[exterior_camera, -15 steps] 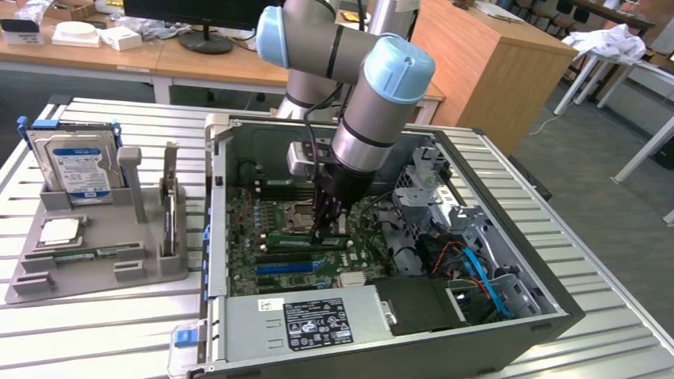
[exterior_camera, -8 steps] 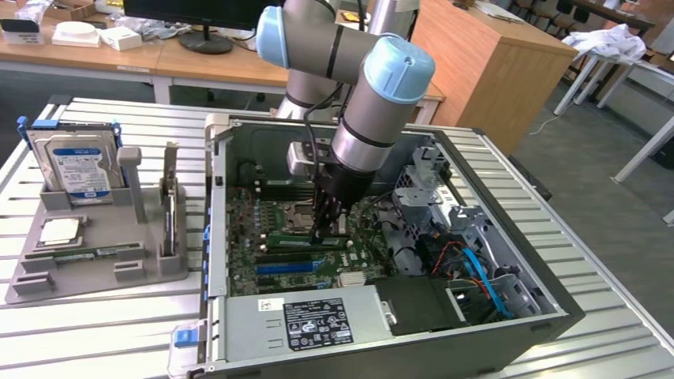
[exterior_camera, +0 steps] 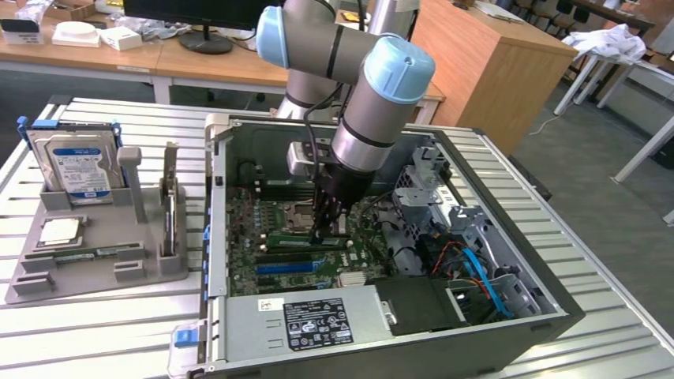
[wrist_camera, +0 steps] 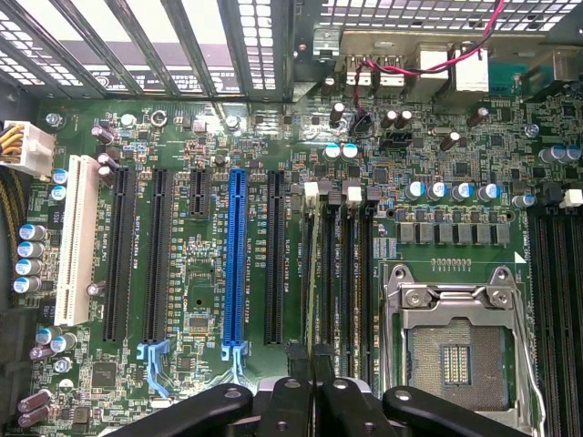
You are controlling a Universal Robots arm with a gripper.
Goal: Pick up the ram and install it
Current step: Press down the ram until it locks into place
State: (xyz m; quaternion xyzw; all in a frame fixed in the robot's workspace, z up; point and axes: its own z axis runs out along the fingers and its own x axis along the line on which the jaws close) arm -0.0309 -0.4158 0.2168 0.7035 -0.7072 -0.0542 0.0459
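Note:
My gripper (exterior_camera: 324, 229) reaches down into the open computer case (exterior_camera: 548, 312), over the motherboard's memory slots (wrist_camera: 339, 273). Its black fingers (wrist_camera: 293, 401) are shut, tip against tip, right above the outermost slot. In the exterior view the ram (exterior_camera: 295, 239), a long thin green stick, lies along the slot line just under the fingertips. I cannot tell whether the fingers pinch its top edge or only touch it. In the wrist view the slot under the fingers shows the thin pale green edge of a stick.
The empty CPU socket (wrist_camera: 455, 350) lies beside the memory slots, the blue expansion slot (wrist_camera: 239, 255) on their other side. A grey parts tray (exterior_camera: 95, 276) at the exterior view's left holds a blue-labelled hard drive (exterior_camera: 79, 170) and a square CPU chip (exterior_camera: 60, 231). The power supply (exterior_camera: 305, 320) sits along the case's near side.

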